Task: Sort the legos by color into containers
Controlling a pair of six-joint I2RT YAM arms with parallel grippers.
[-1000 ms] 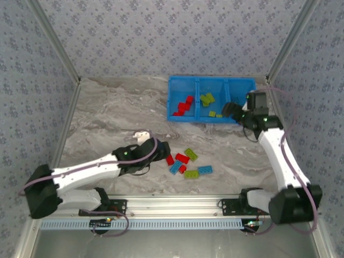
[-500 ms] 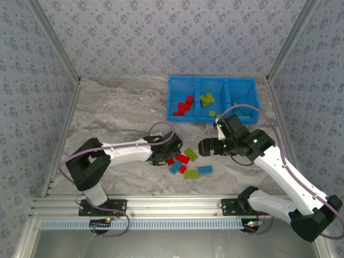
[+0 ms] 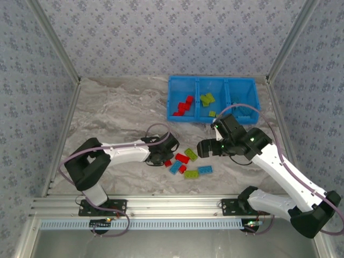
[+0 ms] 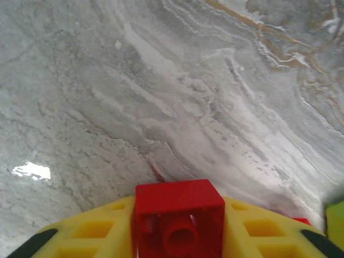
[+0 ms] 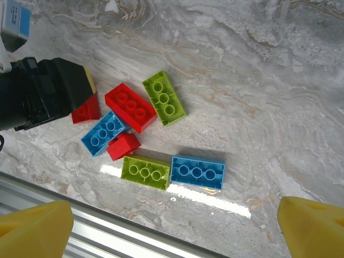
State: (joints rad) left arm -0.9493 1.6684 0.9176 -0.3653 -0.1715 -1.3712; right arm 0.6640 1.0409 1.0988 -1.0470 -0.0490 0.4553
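From above, I see my left pincer (image 3: pixel 163 157) at the loose legos (image 3: pixel 191 154) mid-tabletop (image 3: pixel 107 107), toward the near edge. The blue bin (image 3: pixel 170 99) of containers sits at the far right. On the left wrist camera, the jaws are clamped on a red lego (image 4: pixel 179 215). On the right wrist camera, the right pincer (image 5: pixel 174 228) has its fingers (image 5: pixel 35 226) spread wide apart above the pile.

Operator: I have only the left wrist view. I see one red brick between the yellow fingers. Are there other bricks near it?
Observer: Yes. In the right wrist view, six loose bricks lie on the table beside your red brick: two red, two green and two blue.
Operator: Where were the red ones put?
Observer: In the top view, the sorted red bricks lie in the left compartment of the blue bin.
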